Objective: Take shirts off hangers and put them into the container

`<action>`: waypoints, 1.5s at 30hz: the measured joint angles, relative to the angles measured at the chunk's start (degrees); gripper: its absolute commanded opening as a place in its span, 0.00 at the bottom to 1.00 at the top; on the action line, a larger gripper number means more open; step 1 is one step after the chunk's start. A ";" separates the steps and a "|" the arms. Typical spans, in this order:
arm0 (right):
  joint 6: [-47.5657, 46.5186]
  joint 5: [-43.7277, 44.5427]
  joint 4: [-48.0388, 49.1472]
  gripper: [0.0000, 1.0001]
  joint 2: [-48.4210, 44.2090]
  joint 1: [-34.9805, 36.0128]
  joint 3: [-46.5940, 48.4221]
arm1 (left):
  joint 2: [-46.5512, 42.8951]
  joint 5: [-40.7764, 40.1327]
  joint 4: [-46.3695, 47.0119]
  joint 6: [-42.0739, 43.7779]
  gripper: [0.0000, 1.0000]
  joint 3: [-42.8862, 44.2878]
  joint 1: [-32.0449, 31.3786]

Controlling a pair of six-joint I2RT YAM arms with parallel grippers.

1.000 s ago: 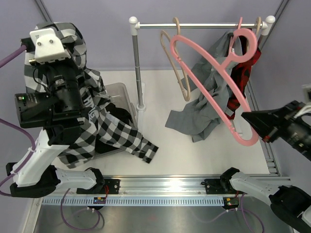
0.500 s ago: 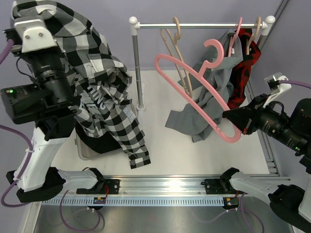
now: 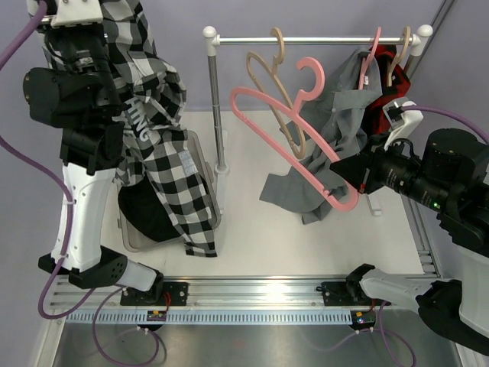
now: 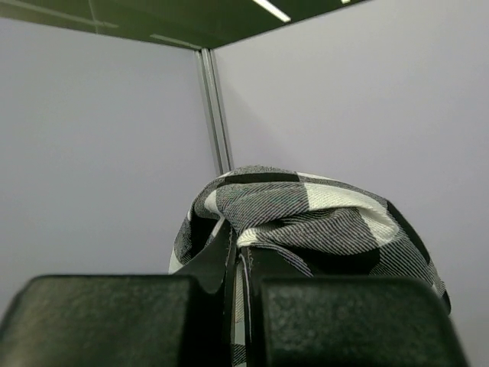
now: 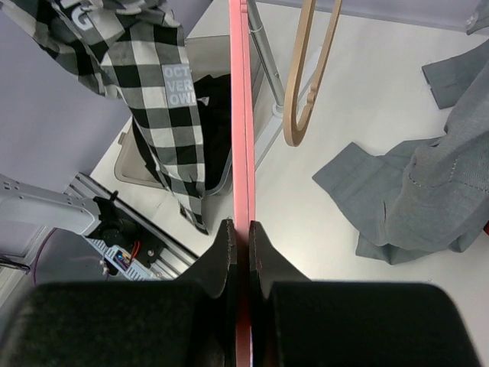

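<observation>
Pink hanger (image 5: 241,115) in right tool (image 5: 238,229), left tool (image 4: 235,245) high, pinching shirt (image 4: 306,222)

White table (image 3: 252,237) under the smoky container (image 3: 134,243), a rail post (image 3: 220,145), perhaps the trailing grey shirt (image 3: 294,191).

Bottom centre: right hand (image 5: 238,229), black fingers (image 5: 223,256) pressed tight onto thin pink plastic hanger (image 5: 240,115), seen edge-on as a straight bar up to the top edge. Left of that bar: black-and-white plaid cloth shirt (image 5: 164,107), hanging in the air, pale lettering on one white patch, lower end in front of translucent smoky-grey plastic bin (image 5: 210,53). Inside the bin: plain black cloth shirt (image 5: 218,115). Right of the pink bar: pale tan hanger (image 5: 304,92), hanging beside a grey metal post (image 5: 263,42). Further right: plain grey cloth shirt (image 5: 428,191), partly draped down, partly spread on the white worktop (image 5: 306,222). Lower left: white arm segment (image 5: 42,208) beside a black mount with wires (image 5: 114,229).
</observation>
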 measured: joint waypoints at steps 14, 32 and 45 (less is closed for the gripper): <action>-1.70 -1.84 0.59 0.00 1.88 0.00 -4.33 | 3.32 9.62 9.77 -1.33 0.00 11.67 2.62; -2.84 -4.50 1.01 0.00 3.69 0.13 -6.32 | 19.43 14.88 14.34 -20.33 0.00 13.86 15.89; -2.99 -5.66 1.44 0.00 1.14 0.20 -7.45 | 6.05 11.43 -13.73 -43.52 0.00 -7.04 16.59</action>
